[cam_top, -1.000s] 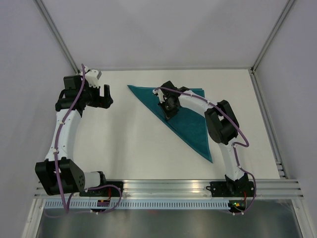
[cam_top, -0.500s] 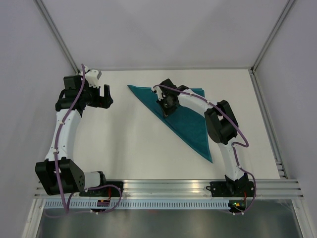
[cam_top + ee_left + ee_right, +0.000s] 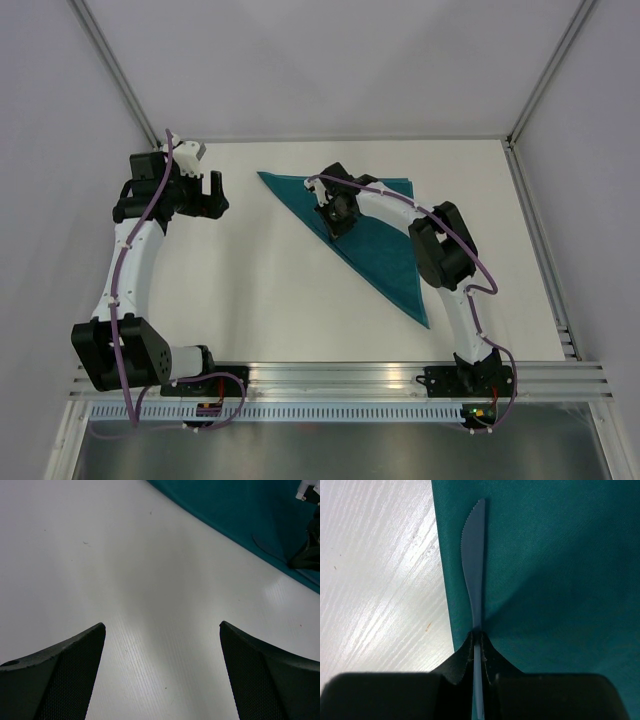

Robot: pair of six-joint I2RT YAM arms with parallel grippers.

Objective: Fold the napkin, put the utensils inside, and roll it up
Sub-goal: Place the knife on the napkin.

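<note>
The teal napkin (image 3: 385, 255) lies folded into a triangle on the white table, right of centre, its long edge running from back left to front right. My right gripper (image 3: 335, 222) is low over its back part. In the right wrist view the utensil, a slender blue knife (image 3: 472, 565), lies on the napkin (image 3: 560, 580) just inside its left edge, serrated tip pointing away. The right gripper (image 3: 477, 637) has its fingers close on both sides of the knife's handle. My left gripper (image 3: 212, 192) hovers open over bare table, left of the napkin (image 3: 240, 510), holding nothing (image 3: 162, 625).
White walls with metal corner posts enclose the table on three sides. An aluminium rail (image 3: 330, 375) carrying both arm bases runs along the near edge. The right gripper's dark tip (image 3: 307, 555) shows at the right edge of the left wrist view.
My right gripper has hardly moved over the napkin with the knife between its fingers. The left arm has not moved.
</note>
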